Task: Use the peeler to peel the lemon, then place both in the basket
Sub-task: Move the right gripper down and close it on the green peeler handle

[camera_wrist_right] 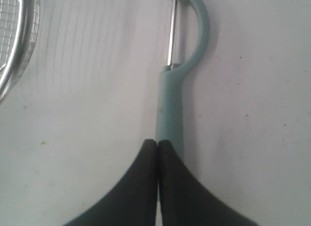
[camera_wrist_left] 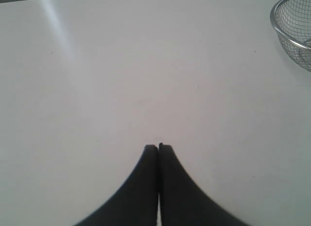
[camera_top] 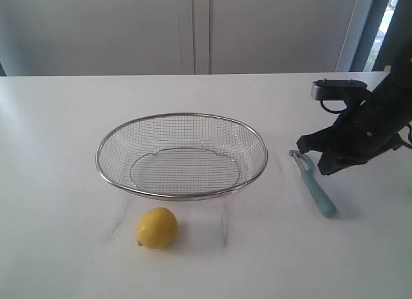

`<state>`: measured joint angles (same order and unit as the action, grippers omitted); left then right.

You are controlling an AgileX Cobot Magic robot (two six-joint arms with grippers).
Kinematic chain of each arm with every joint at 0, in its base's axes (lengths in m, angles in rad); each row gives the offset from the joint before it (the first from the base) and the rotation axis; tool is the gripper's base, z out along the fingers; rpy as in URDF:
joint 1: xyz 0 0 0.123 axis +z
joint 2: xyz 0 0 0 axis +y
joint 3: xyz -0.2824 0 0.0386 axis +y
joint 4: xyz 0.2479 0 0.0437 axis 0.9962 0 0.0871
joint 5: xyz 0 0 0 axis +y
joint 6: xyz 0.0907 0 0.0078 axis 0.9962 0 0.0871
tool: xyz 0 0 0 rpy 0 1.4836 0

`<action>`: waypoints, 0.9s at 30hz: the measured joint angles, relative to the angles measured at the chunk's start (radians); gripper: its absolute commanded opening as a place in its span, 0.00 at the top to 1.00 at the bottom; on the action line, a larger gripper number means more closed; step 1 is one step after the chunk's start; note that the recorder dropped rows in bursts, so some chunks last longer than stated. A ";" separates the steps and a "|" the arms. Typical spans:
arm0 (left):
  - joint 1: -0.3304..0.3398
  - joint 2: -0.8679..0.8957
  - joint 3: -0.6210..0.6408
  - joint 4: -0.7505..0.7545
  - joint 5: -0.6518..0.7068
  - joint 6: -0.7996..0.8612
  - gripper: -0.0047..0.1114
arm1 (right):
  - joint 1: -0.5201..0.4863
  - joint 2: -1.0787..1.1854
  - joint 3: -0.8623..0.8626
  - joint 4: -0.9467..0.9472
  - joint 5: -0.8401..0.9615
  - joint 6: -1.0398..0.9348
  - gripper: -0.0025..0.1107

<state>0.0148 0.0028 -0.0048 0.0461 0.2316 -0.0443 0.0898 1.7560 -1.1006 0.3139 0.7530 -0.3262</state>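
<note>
1. The right claw (camera_wrist_right: 157, 143) has its fingers pressed together with nothing between them, and its tips hang right over the peeler's handle. If it comes down like this, the closed tips would probably jab the handle and skid it away, so they need to spread first.
2. The peeler (camera_wrist_right: 170, 114) lies flat on the tabletop (camera_top: 64, 119). Its teal handle runs out from under the claw's tips, and the blade head is at the end farthest from them. It is slim and low, so the fingers may scrape the tabletop, or a pinch may roll it and leave the blade facing the wrong way for peeling.
3. The basket (camera_wrist_right: 14, 65) shows its rim off to one side of this claw, near the peeler's head. A sideways shove could knock the head against the wire.
4. The lemon (camera_top: 156, 227) sits well apart from the right claw, beyond the basket and outside its rim. It is round and loose, so it could roll away under a closing grip or under blade pressure.
5. The left claw (camera_wrist_left: 158, 147) is also pressed together and empty, over bare tabletop. The lemon is not in its view, so a misjudged reach is possible.
</note>
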 measured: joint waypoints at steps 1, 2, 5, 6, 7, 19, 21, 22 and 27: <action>0.000 0.000 0.000 0.000 0.000 0.000 0.95 | 0.000 0.002 -0.002 0.000 0.003 0.000 0.98; 0.000 0.000 0.000 0.000 0.000 0.000 0.95 | 0.000 0.004 -0.004 0.000 0.003 0.000 0.97; 0.000 0.000 0.000 0.000 0.000 0.000 0.95 | 0.000 0.018 -0.004 0.000 0.009 0.000 0.90; 0.000 0.000 0.000 0.000 0.000 0.000 0.95 | 0.000 0.023 -0.004 0.000 0.011 0.000 0.86; 0.000 0.000 0.000 0.000 0.000 0.000 0.95 | 0.000 0.030 -0.004 0.000 0.011 0.000 0.81; 0.000 0.000 0.000 0.000 0.000 0.000 0.95 | 0.002 0.071 -0.006 0.000 -0.001 0.000 0.63; 0.000 0.000 0.000 0.000 0.000 0.000 0.95 | 0.007 0.082 -0.006 0.000 -0.008 0.000 0.63; 0.000 0.000 0.000 0.000 0.000 0.000 0.95 | 0.011 0.089 -0.006 0.000 -0.013 0.000 0.63; 0.000 0.000 0.000 0.000 0.000 0.000 0.95 | 0.028 0.101 -0.006 -0.005 -0.038 0.000 0.63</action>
<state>0.0148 0.0028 -0.0048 0.0461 0.2316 -0.0443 0.1181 1.8573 -1.1062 0.3092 0.7146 -0.3262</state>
